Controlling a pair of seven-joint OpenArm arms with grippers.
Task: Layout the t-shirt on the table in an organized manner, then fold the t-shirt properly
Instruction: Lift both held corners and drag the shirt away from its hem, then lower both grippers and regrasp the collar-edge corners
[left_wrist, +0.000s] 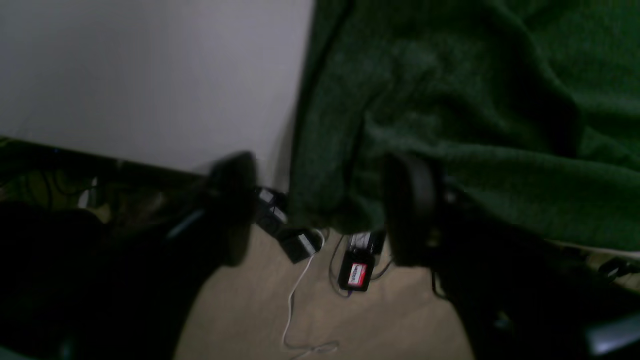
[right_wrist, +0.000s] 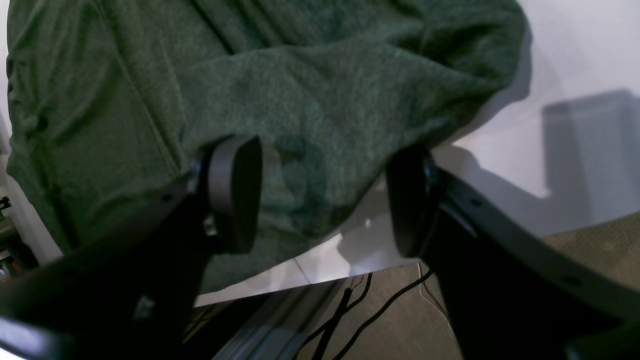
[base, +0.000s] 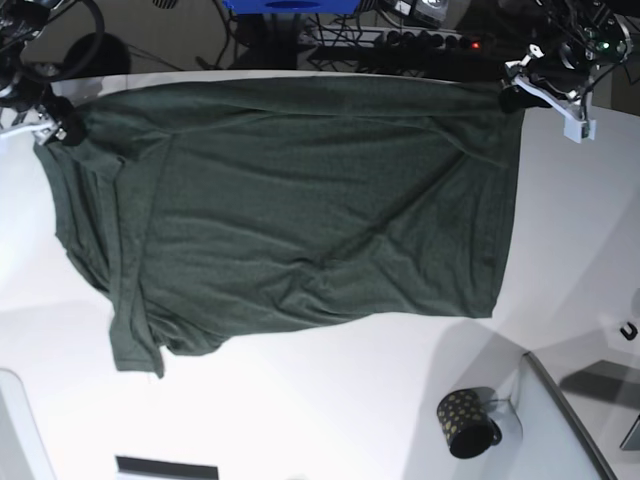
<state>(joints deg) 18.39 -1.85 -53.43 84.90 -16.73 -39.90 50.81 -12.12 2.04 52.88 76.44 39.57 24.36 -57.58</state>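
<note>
The dark green t-shirt (base: 300, 200) lies spread across the white table (base: 300, 400), wrinkled, with its lower left part bunched. My left gripper (base: 512, 95) hovers at the shirt's far right corner. In the left wrist view that gripper (left_wrist: 320, 210) is open, its fingers (left_wrist: 232, 210) wide apart on either side of the shirt's hem (left_wrist: 325, 190) at the table edge. My right gripper (base: 55, 125) is at the far left corner. It (right_wrist: 320, 197) is open too, with the shirt's fabric (right_wrist: 250, 75) lying loose under it.
A dark gold-dotted mug (base: 465, 422) stands at the front right beside a grey tray-like panel (base: 560, 420). Cables and power adapters (left_wrist: 356, 272) lie on the floor past the table's far edge. More cables and gear (base: 400, 40) sit behind the table.
</note>
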